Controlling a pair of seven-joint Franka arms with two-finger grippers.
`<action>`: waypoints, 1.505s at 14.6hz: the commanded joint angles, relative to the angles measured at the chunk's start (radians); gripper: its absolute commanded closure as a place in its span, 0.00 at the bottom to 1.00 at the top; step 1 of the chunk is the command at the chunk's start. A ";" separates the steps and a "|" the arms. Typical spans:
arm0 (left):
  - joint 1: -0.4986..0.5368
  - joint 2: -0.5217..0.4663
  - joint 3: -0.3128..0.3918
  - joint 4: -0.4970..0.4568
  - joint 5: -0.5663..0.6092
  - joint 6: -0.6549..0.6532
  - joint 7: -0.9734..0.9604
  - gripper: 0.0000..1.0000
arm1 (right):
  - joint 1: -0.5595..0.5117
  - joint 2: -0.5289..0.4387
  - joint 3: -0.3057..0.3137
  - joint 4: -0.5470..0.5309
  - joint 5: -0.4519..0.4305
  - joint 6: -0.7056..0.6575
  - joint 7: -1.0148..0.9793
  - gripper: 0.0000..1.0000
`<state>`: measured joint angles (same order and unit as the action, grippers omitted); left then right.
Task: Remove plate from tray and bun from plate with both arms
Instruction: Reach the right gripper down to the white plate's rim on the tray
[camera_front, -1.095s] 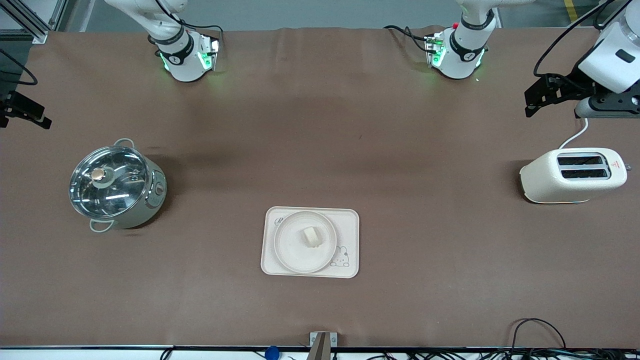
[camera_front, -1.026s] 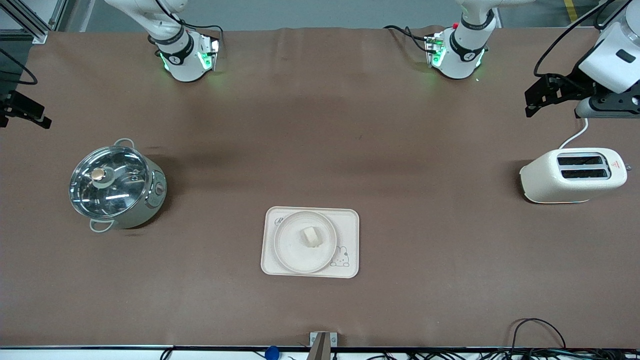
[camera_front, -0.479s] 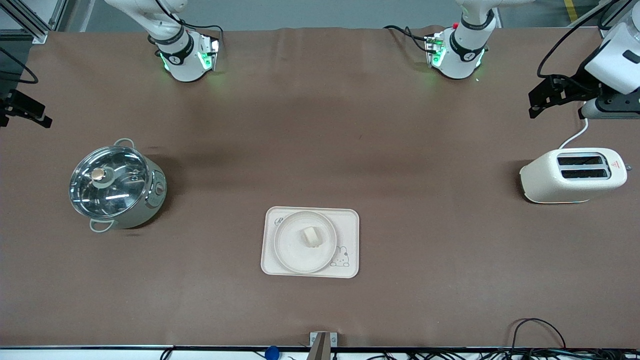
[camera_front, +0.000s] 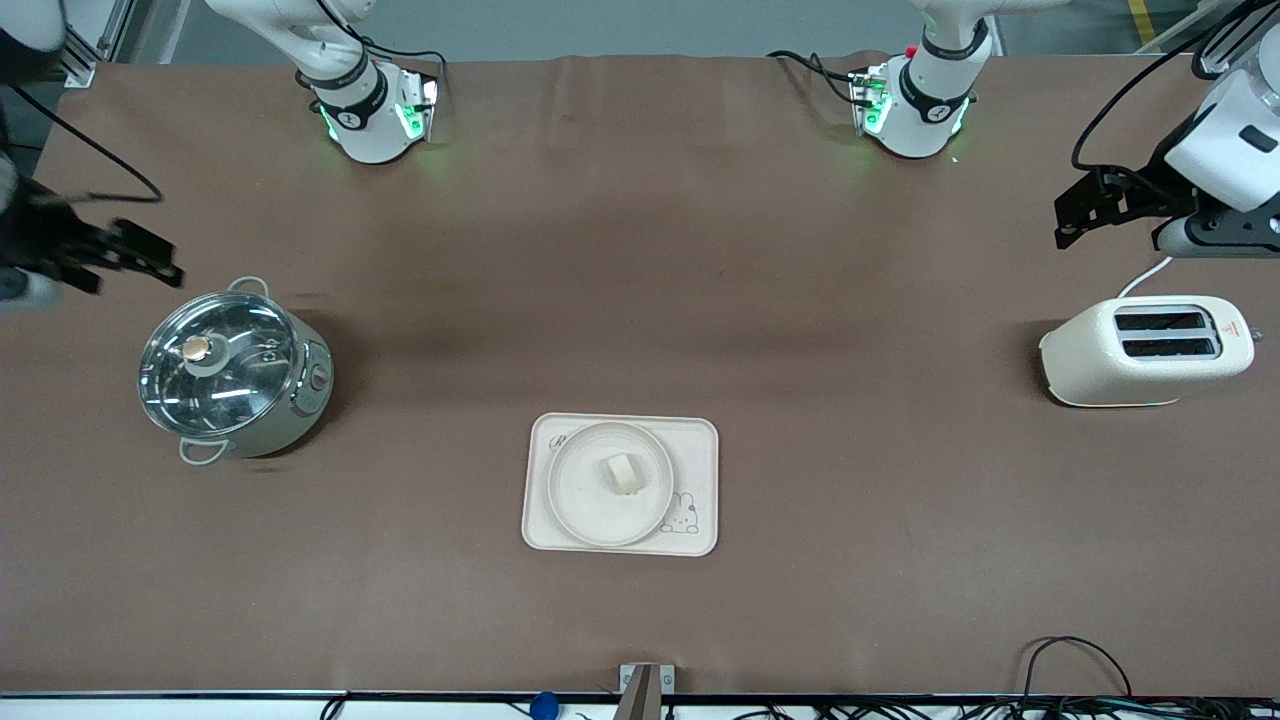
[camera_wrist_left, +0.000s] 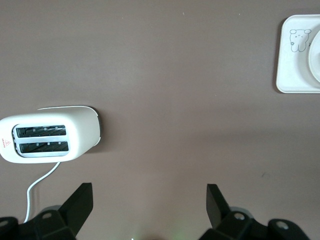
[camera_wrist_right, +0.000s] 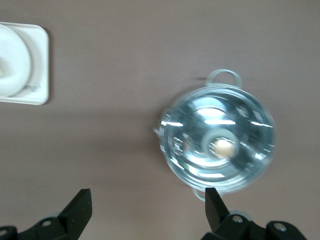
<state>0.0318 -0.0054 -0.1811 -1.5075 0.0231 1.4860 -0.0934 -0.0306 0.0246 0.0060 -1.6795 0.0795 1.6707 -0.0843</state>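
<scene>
The round cream plate (camera_front: 590, 500) sits on the rectangular cream tray (camera_front: 700, 440) with a rabbit drawing, in the middle of the table near the front camera. The small pale bun (camera_front: 622, 473) lies on the plate. My left gripper (camera_front: 1066, 215) is open and empty over bare tablecloth beside the toaster, at the left arm's end. My right gripper (camera_front: 160, 258) is open and empty over the cloth just beside the pot, at the right arm's end. The left wrist view (camera_wrist_left: 149, 205) shows a tray corner (camera_wrist_left: 295, 75). The right wrist view (camera_wrist_right: 146, 207) shows the tray (camera_wrist_right: 40, 65) and plate (camera_wrist_right: 12, 55).
A white toaster (camera_front: 1145, 350) with a cord stands at the left arm's end, also in the left wrist view (camera_wrist_left: 50, 139). A steel pot with glass lid (camera_front: 232, 372) stands at the right arm's end, also in the right wrist view (camera_wrist_right: 217, 145). Brown cloth covers the table.
My right gripper has swung in from the view's edge to beside the pot. My left gripper has shifted slightly over the cloth by the toaster. Plate, bun and tray have not moved.
</scene>
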 joint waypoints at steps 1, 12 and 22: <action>0.002 0.024 0.000 0.029 -0.003 -0.021 0.006 0.00 | 0.026 0.113 -0.003 0.004 0.060 0.107 0.053 0.00; 0.002 0.088 0.002 0.020 -0.002 0.028 0.004 0.00 | 0.346 0.618 -0.004 0.080 0.060 0.867 0.532 0.00; -0.003 0.130 0.000 0.018 -0.002 0.056 0.003 0.00 | 0.469 0.890 -0.012 0.356 0.040 0.955 0.601 0.01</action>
<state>0.0307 0.1119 -0.1808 -1.5050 0.0231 1.5358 -0.0935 0.4236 0.8912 0.0075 -1.3677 0.1352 2.6392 0.4959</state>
